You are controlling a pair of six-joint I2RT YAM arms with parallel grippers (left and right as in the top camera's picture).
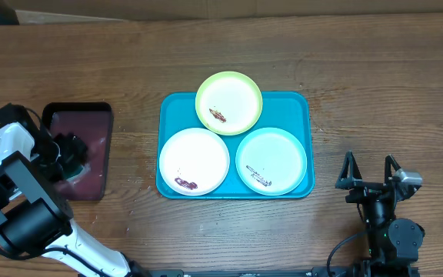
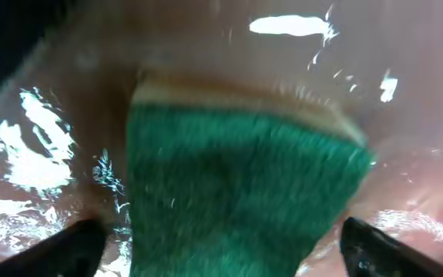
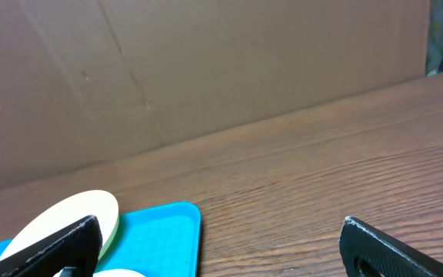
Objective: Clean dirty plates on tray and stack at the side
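While straddling the green sponge (image 2: 237, 177) with fingers (image 2: 75, 245) released, poised left gripper (image 2: 225, 246) for a scrubbing grab; parked right gripper (image 3: 221, 250) splayed, waiting.

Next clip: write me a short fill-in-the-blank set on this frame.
1. The turquoise tray holds ___ plates.
2. The white plate lies to the ___ of the mint-blue plate.
3. The left gripper hovers over a green ___.
4. The right gripper has its jaws ___.
Missing words: three; left; sponge; open.
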